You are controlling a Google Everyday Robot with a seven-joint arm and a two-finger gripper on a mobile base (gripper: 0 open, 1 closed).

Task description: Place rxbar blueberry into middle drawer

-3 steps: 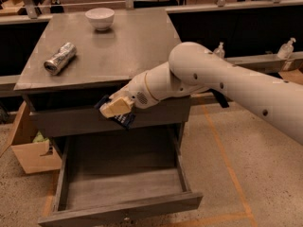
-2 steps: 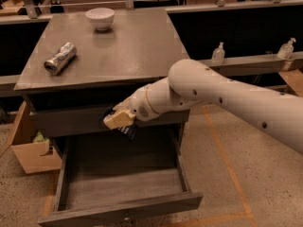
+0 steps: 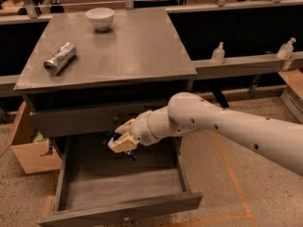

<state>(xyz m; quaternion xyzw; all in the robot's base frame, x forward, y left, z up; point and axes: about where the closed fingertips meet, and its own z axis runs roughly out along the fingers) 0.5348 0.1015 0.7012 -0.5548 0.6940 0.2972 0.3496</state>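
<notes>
My gripper (image 3: 121,141) is shut on the rxbar blueberry (image 3: 130,152), a dark flat bar whose edges show between and under the tan fingers. It hangs just above the back part of the open middle drawer (image 3: 118,186), a wide grey wooden box pulled out of the cabinet, with a bare plank floor. My white arm reaches in from the right.
A silver can (image 3: 60,58) lies on its side on the cabinet top (image 3: 142,51), and a white bowl (image 3: 100,18) stands at its back. A cardboard box (image 3: 33,152) sits on the floor at the left. Two small bottles (image 3: 218,53) stand on a ledge at the right.
My gripper has moved down with the bar, from in front of the top drawer front to just above the open drawer's back part.
</notes>
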